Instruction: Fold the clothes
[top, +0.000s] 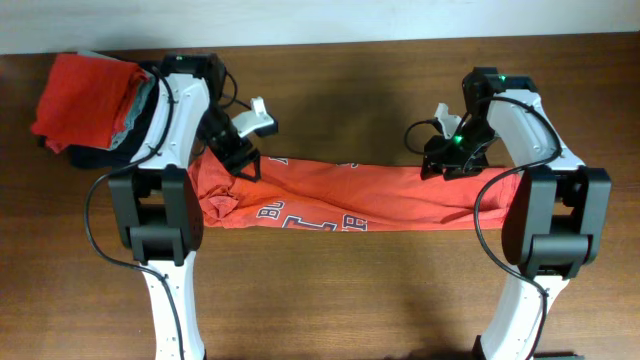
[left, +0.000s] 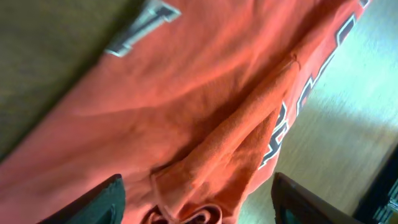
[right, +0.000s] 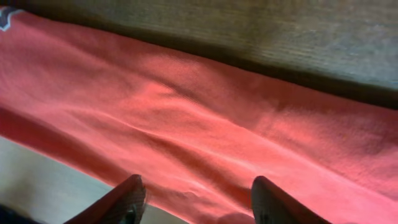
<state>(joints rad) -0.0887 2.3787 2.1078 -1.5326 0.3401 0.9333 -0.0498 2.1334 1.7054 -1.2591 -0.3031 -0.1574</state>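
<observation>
An orange-red T-shirt (top: 400, 195) lies folded into a long band across the middle of the table, its navy-and-white lettering (top: 320, 220) along the near edge. My left gripper (top: 245, 166) hovers over the band's left end, jaws open, with a bunched fold of the shirt (left: 205, 155) below them and nothing pinched. Its dark fingers (left: 102, 202) frame the cloth in the left wrist view. My right gripper (top: 446, 165) is over the band's right end, open above smooth cloth (right: 205, 124). A second orange-red shirt (top: 85, 90) sits folded at the far left.
The folded shirt at the far left rests on a pale grey garment (top: 137, 118) and a dark navy one (top: 100, 158). Both arm bases (top: 160, 215) stand at the table's near edge. Wooden tabletop (top: 340, 300) stretches in front of the shirt.
</observation>
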